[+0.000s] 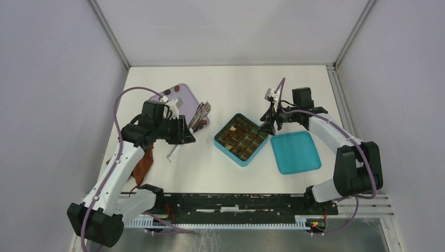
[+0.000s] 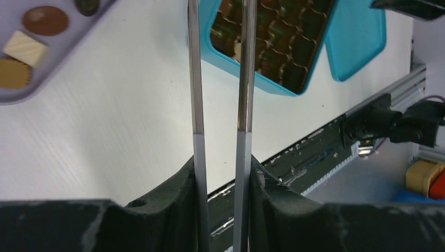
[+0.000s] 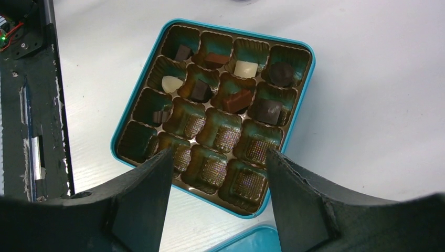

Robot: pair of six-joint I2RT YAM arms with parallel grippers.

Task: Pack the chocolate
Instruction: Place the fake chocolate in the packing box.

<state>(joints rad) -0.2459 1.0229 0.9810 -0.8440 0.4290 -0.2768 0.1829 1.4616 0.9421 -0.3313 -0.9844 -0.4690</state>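
- Left gripper (image 2: pixel 222 170): clamped narrow on a pair of metal tweezers (image 2: pixel 244 79). The arms stand slightly apart. The tips run out of the wrist view, so I cannot tell whether they carry anything.
- Lilac tray (image 2: pixel 63 52), far-left of that gripper: several loose chocolates (image 2: pixel 45 20) wait on it, including a round brown one, a cream square and a tan fluted one.
- Teal box (image 2: pixel 273 85), centre of the table: roughly nine chocolate pieces in the box (image 3: pixel 237 100) fill the left-hand cells. The right-hand cells look empty.
- Right gripper (image 3: pixel 219 155): spread wide and holding nothing, poised at the box's right corner.
- Teal lid (image 1: pixel 295 152): lies flat just right of the box.
- Step, as I judge it: packing is about half done. Next, the tweezers likely need to reach the tray, pinch one piece gently, then drop it into an empty cell.
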